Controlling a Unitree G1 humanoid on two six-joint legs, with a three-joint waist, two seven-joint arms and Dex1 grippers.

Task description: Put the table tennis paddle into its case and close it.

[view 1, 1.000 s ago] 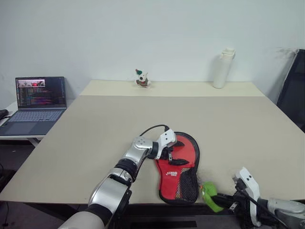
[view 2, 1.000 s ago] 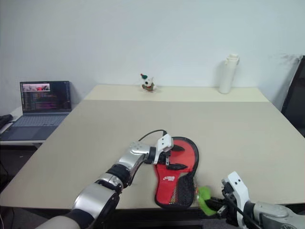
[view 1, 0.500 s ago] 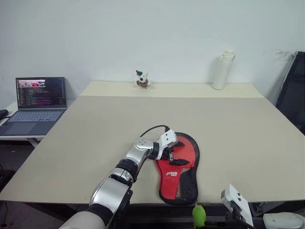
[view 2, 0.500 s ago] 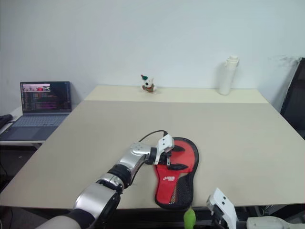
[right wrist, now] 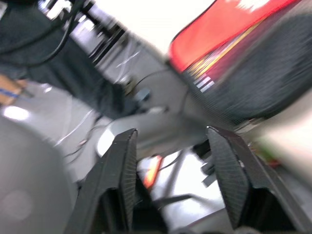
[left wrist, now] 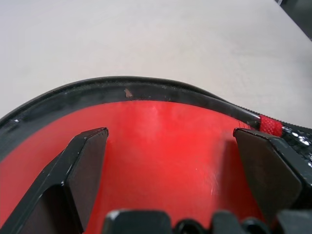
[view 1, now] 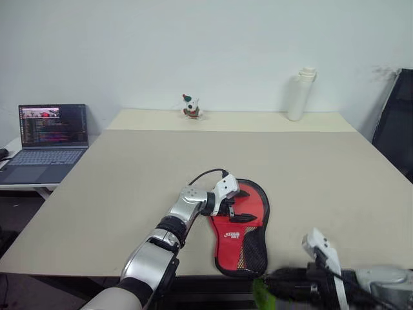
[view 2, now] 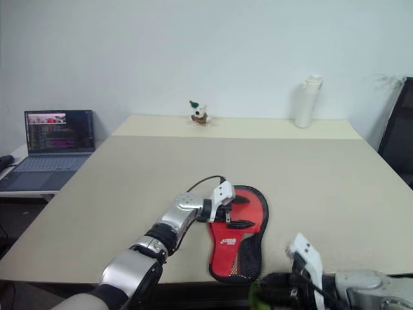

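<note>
Closing step: case (view 1: 240, 226) flat near table (view 1: 129, 174) front edge, my left end effector (view 1: 233, 208) spread open over it, right end effector (right wrist: 170, 180) parted, empty; next regrab zipper.

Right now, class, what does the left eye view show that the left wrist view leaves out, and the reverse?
Left eye view: the laptop, the white bottle, a small figurine and the whole table. Left wrist view: the black zipper rim close up, with a small red tab. Shared: the red case flat on the table, the left jaws open over it.
</note>
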